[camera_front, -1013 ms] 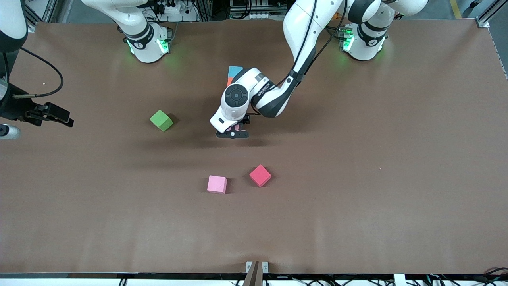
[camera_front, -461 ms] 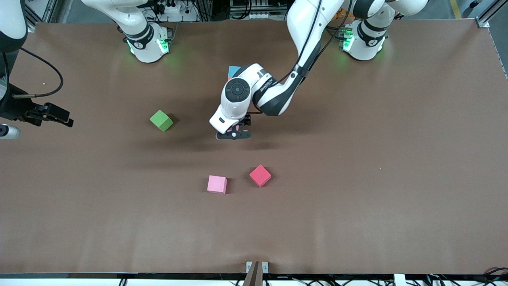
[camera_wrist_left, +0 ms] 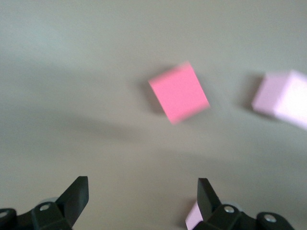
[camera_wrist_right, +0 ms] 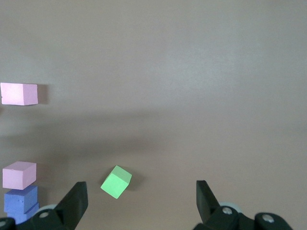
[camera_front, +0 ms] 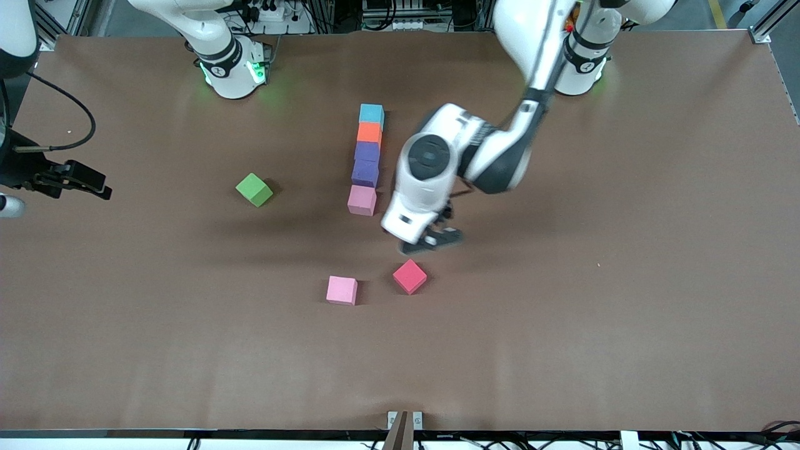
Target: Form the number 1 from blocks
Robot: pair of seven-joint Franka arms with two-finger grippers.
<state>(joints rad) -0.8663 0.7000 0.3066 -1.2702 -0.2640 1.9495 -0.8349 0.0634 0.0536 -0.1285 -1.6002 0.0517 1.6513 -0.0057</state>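
Since a second ago the left end effector (camera_front: pixel 431 240) has swung off the column of blocks and now hangs empty, fingers spread, over the table (camera_front: pixel 625 281) just above the red block (camera_front: pixel 410 276). That uncovers the column: cyan block (camera_front: pixel 371 114), orange block (camera_front: pixel 369 132), two purple blocks (camera_front: pixel 366 162), then a pink block (camera_front: pixel 362 200) nearest the camera. My guess is that's the stroke of the 1. A second pink block (camera_front: pixel 342 290) sits beside the red one; the green block (camera_front: pixel 254 189) sits toward the right arm's end. Right end effector (camera_wrist_right: pixel 139 208) waits open. No containers here.

8 blocks (camera_front: pixel 367 159), 2 claws (camera_front: pixel 432 240).
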